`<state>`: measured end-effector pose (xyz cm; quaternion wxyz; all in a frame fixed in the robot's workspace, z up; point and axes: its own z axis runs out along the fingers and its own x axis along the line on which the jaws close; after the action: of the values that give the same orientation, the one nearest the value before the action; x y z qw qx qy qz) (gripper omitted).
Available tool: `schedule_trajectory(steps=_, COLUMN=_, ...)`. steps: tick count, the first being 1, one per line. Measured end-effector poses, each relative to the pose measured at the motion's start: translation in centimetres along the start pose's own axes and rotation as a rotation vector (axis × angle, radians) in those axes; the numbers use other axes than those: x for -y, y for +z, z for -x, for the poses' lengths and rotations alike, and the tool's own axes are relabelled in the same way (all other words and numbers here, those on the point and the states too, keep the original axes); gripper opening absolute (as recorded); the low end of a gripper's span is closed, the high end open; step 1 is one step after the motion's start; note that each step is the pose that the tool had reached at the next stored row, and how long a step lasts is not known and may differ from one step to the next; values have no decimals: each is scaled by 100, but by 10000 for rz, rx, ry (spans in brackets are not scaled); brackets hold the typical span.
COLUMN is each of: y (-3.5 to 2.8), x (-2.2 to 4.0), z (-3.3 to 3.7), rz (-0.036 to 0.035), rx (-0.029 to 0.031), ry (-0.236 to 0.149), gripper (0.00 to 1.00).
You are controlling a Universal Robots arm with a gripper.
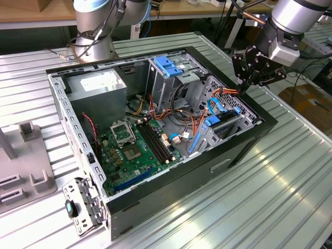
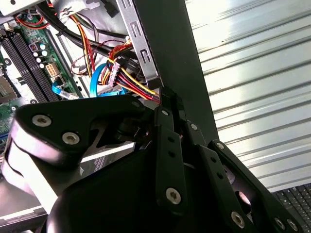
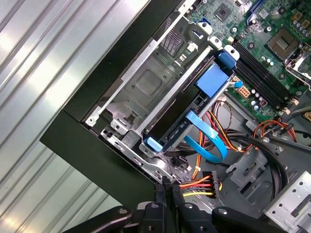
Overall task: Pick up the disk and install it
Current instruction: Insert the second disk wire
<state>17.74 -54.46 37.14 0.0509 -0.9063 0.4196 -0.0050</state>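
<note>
- The open computer case (image 1: 171,129) lies on its side on the ribbed metal desk (image 1: 270,192), and everything below is placed against it.
- The disk (image 3: 187,114), dark with a blue carrier rail around it, sits slotted in the metal drive bay at the case's front corner; in the exterior view it shows as blue-edged hardware (image 1: 223,124) close to the case's wall on the exterior view's right.
- A flat blue data cable (image 3: 209,141) curves away from the disk's end toward the case's interior.
- The gripper (image 1: 243,85) hangs over the case's rim at the exterior view's right, just above the bundle of orange, red and yellow power wires (image 3: 197,184).
- In both wrist views the fingers (image 3: 167,194) stand nearly closed, tips at the case's edge beside the wire connector, and power wires are held between them.
- The green motherboard (image 1: 132,150) covers the case's floor, away from the gripper.
- A blue plastic bracket (image 1: 168,65) tops the metal cage at the case's far side.
</note>
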Motion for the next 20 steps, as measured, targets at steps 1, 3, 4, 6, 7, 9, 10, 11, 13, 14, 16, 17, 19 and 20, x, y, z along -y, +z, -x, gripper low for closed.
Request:
schedule_trajectory(steps=1, y=0, x=0, z=0, rz=0, rx=0, ry=3, gripper=17)
schedule_trajectory(steps=3, y=0, x=0, z=0, rz=0, rx=0, ry=3, gripper=17)
schedule_trajectory(steps=4, y=0, x=0, z=0, rz=0, rx=0, ry=3, gripper=17)
schedule_trajectory(steps=6, y=0, x=0, z=0, rz=0, rx=0, ry=5, gripper=17)
schedule_trajectory(steps=7, y=0, x=0, z=0, rz=0, rx=0, ry=5, gripper=17)
schedule_trajectory(steps=9, y=0, x=0, z=0, rz=0, rx=-1, ry=7, gripper=17)
schedule_trajectory(steps=10, y=0, x=0, z=0, rz=0, rx=-1, ry=13, gripper=17)
schedule_trajectory(steps=11, y=0, x=0, z=0, rz=-1, rx=-2, ry=26, gripper=17)
schedule_trajectory(steps=13, y=0, x=0, z=0, rz=-3, rx=-7, ry=75, gripper=17)
schedule_trajectory(steps=14, y=0, x=0, z=0, rz=-3, rx=-11, ry=113, gripper=17)
schedule_trajectory(steps=16, y=0, x=0, z=0, rz=-8, rx=-21, ry=221, gripper=17)
schedule_trajectory(steps=17, y=0, x=0, z=0, rz=-9, rx=-26, ry=272, gripper=17)
schedule_trajectory(steps=19, y=0, x=0, z=0, rz=-11, rx=-31, ry=324, gripper=17)
schedule_trajectory(steps=20, y=0, x=0, z=0, rz=-10, rx=-32, ry=325, gripper=17)
